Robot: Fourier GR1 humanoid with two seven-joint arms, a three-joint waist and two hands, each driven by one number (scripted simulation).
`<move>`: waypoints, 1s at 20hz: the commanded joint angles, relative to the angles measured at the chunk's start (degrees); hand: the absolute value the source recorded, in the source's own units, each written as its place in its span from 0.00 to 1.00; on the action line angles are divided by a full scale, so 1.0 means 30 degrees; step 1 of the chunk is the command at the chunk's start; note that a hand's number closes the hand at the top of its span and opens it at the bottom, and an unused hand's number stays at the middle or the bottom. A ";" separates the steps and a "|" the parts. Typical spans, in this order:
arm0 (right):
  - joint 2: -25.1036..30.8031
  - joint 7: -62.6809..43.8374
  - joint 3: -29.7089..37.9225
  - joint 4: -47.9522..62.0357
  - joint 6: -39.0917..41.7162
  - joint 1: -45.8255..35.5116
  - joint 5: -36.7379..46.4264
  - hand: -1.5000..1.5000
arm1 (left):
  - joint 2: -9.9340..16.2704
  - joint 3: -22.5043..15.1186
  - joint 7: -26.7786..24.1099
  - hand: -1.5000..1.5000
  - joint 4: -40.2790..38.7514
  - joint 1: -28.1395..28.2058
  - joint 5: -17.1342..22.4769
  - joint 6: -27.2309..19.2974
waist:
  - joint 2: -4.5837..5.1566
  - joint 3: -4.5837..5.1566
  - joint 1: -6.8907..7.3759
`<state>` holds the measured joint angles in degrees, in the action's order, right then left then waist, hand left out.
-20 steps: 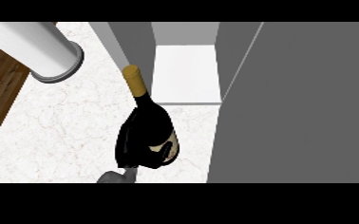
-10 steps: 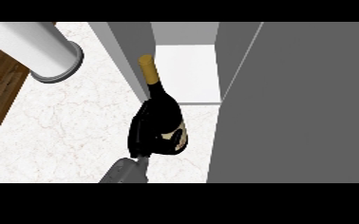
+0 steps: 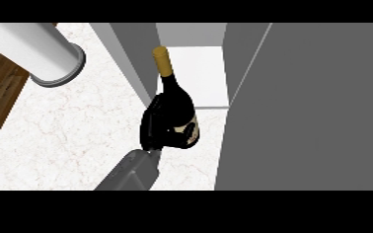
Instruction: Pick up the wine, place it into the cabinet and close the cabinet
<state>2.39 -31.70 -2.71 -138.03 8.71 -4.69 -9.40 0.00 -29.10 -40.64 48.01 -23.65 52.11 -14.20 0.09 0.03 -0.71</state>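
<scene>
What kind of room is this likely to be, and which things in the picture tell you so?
Probably a kitchen. A pale marble-look counter carries a grey cabinet with its door open on a white shelf. A robot hand holds a dark wine bottle with a gold top at the opening.

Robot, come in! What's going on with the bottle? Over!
One black hand curled round the dark wine bottle with the gold-foil top; which hand, unclear. Bottle neck pointing into the open grey cabinet. Cabinet's left wall close beside the neck. Over.
</scene>
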 commanded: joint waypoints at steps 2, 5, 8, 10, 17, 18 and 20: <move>0.0087 -0.0160 0.0201 -0.0645 0.0056 0.0431 -0.0738 0.00 | -0.0001 0.0024 0.0475 1.00 -0.0724 -0.2167 0.1148 -0.0982 | -0.0012 -0.0004 -0.0006; -0.0080 -0.0111 0.0023 0.0190 -0.0305 -0.0248 -0.0202 0.00 | -0.0001 0.0659 0.0309 1.00 -0.2272 -0.3139 0.1700 -0.0489 | 0.0008 0.0000 -0.0008; 0.0288 0.0888 0.0808 0.0297 0.0593 0.0277 -0.1353 0.00 | -0.0001 -0.1325 -0.0433 1.00 -0.2782 -0.4112 0.4030 -0.1633 | 0.0055 0.0000 -0.0285; 0.0212 0.1928 0.1220 0.1273 0.0704 0.0688 -0.0870 0.00 | -0.0001 0.0978 0.0402 1.00 -0.3524 -0.4178 0.2374 -0.0301 | 0.0012 -0.0011 0.0028; 0.0092 0.0553 -0.0113 0.0297 0.0371 0.0159 -0.0591 0.00 | -0.0001 0.1546 -0.0285 1.00 -0.6864 -0.7702 0.3726 0.0120 | 0.0082 0.0006 -0.0254; -0.0424 0.1638 -0.0697 0.1041 0.0284 0.0362 0.0436 0.00 | -0.0001 0.1363 -0.0248 1.00 -0.6928 -0.7628 0.3889 -0.0092 | 0.0075 0.0003 -0.0213; -0.0325 0.0885 -0.0196 0.1223 -0.0327 -0.1021 0.0244 0.00 | -0.0002 0.2066 -0.0098 1.00 -0.7902 -0.8400 0.3476 0.0388 | 0.0082 0.0005 -0.0129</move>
<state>1.87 -28.18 -3.39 -136.02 9.55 -3.89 -9.61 -0.06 -25.47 -41.27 28.59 -44.77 62.78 -14.57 0.39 0.07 -1.41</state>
